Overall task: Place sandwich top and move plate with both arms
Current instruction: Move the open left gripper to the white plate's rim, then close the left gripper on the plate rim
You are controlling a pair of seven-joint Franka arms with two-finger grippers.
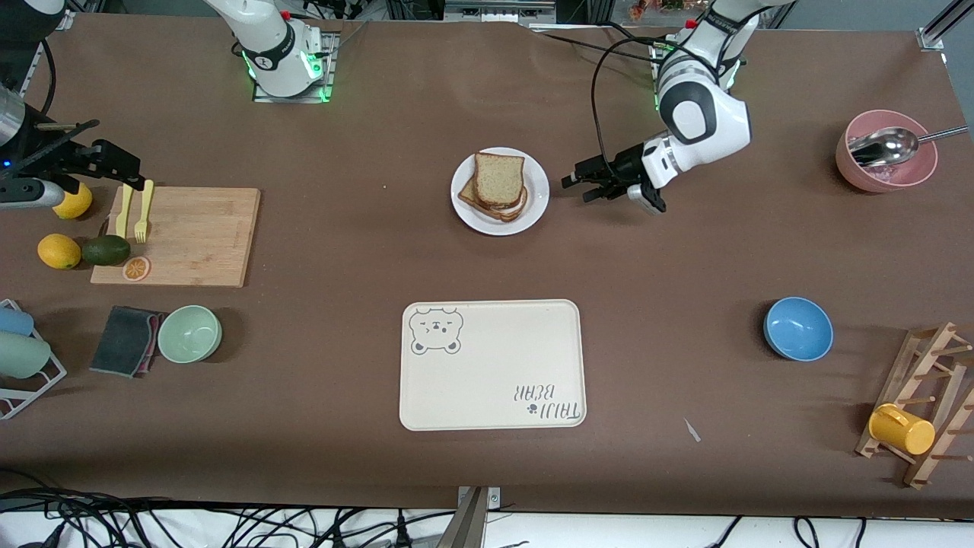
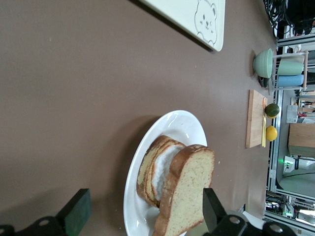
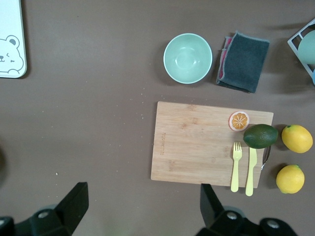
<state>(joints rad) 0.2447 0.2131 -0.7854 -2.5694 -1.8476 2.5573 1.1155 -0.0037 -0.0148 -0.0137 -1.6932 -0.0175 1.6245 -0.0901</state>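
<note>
Two grippers are standing wide open and holding nothing.

Front view: the left gripper point(image 1: 587, 186) is sitting low, just beside the plate point(image 1: 539, 190) on the side toward the left arm's end of the table, fingers pointing at the rim. The top slice point(image 1: 500, 180) is already lying on the stack point(image 1: 494, 207) on that plate, leaning a little askew. The right gripper point(image 1: 114, 164) is hanging over the cutting board point(image 1: 198, 240), well apart from the plate; that arm is waiting. The tray point(image 1: 493, 364) is lying nearer the camera than the plate.

Left wrist view: the plate is lying straight ahead between the open fingers point(image 2: 75, 212), with the top slice propped against the slices under it rather than flat.

Right wrist view: the board, fork point(image 3: 236, 166) and knife point(image 3: 250, 171) are lying below the open fingers point(image 3: 74, 204); the plate is not showing.

Judgement: placing looks done, and the plate move is in hand. Both grippers should be pinching the rim low at facing edges, then lifting level and together, since the leaning slice could slip.
</note>
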